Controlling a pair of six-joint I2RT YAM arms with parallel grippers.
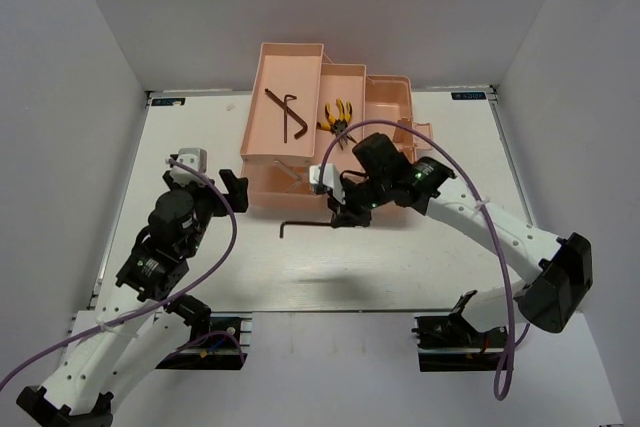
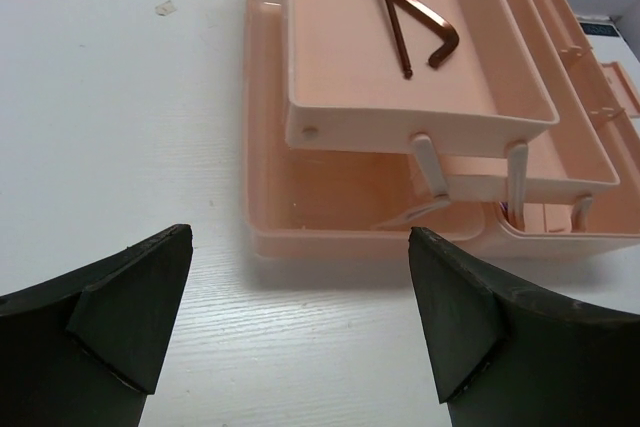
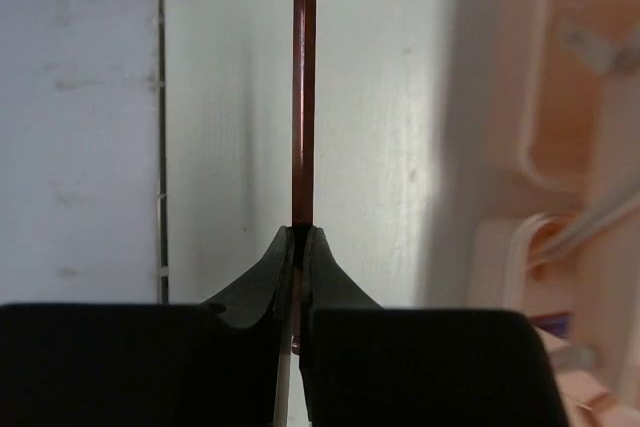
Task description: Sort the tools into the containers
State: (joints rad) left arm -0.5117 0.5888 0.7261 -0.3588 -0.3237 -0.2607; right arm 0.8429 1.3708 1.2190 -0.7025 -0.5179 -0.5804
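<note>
Black right pincer (image 3: 302, 239) is clamped on the long shank of a dark brown L-shaped metal hex key (image 3: 303, 97). It is high over the white worktop (image 1: 200, 267), just near of the salmon-pink translucent plastic toolbox (image 1: 275, 195). This is judged a grip for lifting the key to the smooth far-left tray (image 2: 330, 67), where two matching glossy keys (image 2: 400, 17) lie crossed. Left pincer (image 2: 300, 247) hangs spread and empty.

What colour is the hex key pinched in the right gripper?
Dark reddish brown. The hex key shows best in the right wrist view.
</note>
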